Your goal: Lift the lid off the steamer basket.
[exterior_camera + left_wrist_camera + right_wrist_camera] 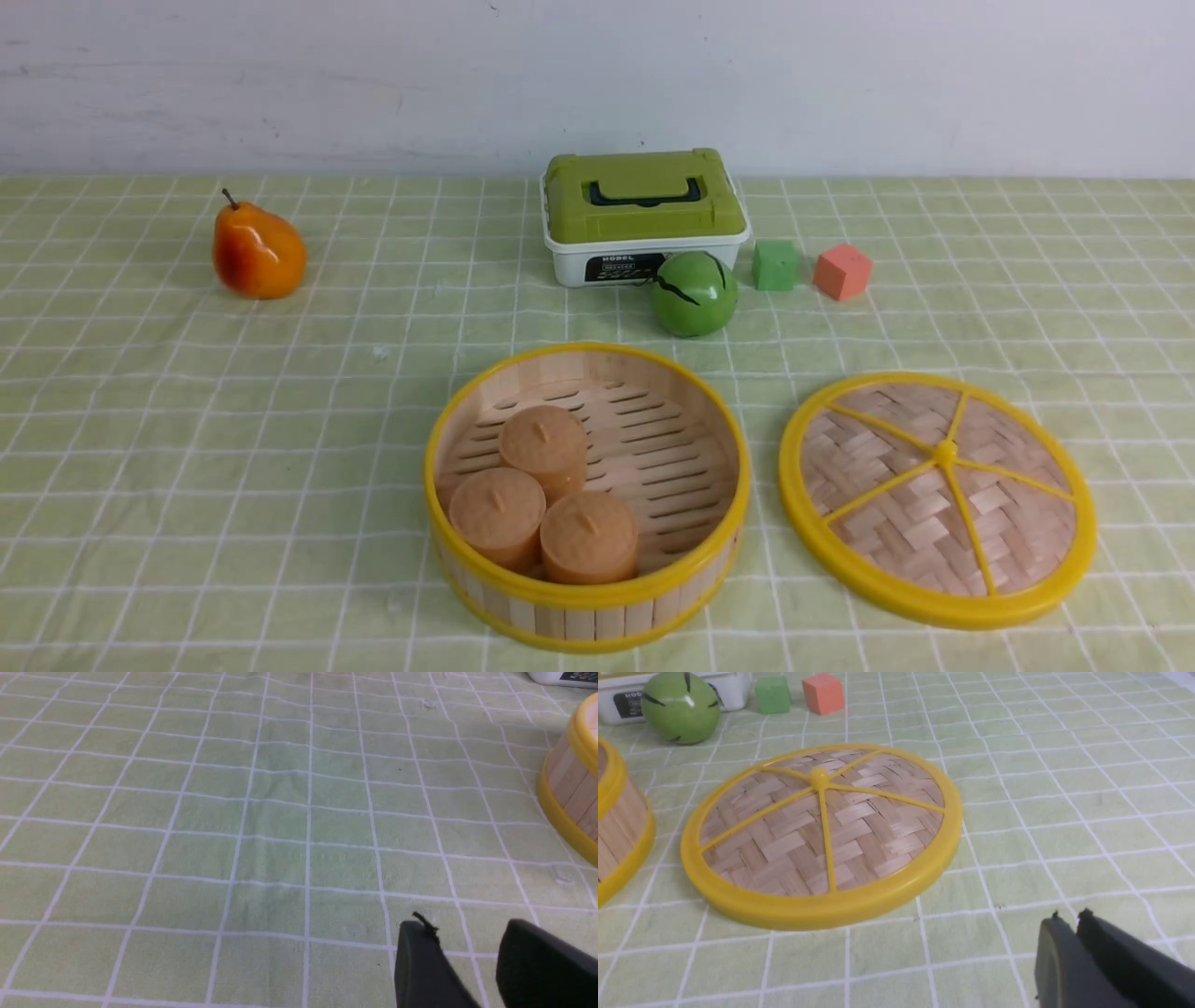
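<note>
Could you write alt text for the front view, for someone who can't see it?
An open steamer basket holding three tan cakes sits on a green checked tablecloth, its lid lying flat to its right. Behind are a pear, green-topped box, green ball and two cubes.

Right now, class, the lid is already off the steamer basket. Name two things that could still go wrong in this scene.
1. The lid lies on the tablecloth just right of the steamer basket, and the right gripper, fingers nearly closed, sits low beside it; a careless move could knock the lid.
2. The three uncovered tan cakes crowd the basket's near-left side, so a bump could tip them.
</note>
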`<state>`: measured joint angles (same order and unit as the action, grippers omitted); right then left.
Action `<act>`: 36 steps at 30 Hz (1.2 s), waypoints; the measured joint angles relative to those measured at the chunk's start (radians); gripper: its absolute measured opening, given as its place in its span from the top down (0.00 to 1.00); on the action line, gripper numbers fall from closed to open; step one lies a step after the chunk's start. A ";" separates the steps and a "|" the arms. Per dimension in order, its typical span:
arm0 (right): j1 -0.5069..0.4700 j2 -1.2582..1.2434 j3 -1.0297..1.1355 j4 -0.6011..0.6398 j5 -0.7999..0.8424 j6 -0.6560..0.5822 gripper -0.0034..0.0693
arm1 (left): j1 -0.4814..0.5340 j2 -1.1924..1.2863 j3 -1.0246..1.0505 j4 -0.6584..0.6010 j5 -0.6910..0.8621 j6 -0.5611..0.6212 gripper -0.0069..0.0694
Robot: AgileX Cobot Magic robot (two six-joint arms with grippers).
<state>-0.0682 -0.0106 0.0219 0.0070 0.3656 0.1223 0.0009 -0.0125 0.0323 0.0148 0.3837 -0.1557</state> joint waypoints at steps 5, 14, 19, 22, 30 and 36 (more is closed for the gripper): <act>0.000 0.000 -0.004 0.001 0.019 0.001 0.90 | 0.000 0.000 0.000 0.000 0.000 0.000 0.60; 0.000 0.000 -0.004 0.002 0.022 0.001 0.89 | 0.000 0.000 0.000 0.000 0.000 0.000 0.60; 0.000 0.000 -0.004 0.003 0.023 0.001 0.89 | 0.000 0.000 0.000 0.000 0.000 0.000 0.60; 0.000 0.000 -0.004 0.004 0.023 0.001 0.89 | 0.000 0.000 0.000 0.000 0.000 0.000 0.60; 0.000 0.000 -0.004 0.004 0.023 0.001 0.88 | 0.000 0.000 0.000 0.000 0.000 0.000 0.60; 0.000 0.000 -0.004 0.004 0.023 0.001 0.86 | 0.000 0.000 0.000 0.000 0.000 0.000 0.60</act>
<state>-0.0682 -0.0106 0.0177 0.0108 0.3882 0.1231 0.0009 -0.0125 0.0323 0.0148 0.3837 -0.1557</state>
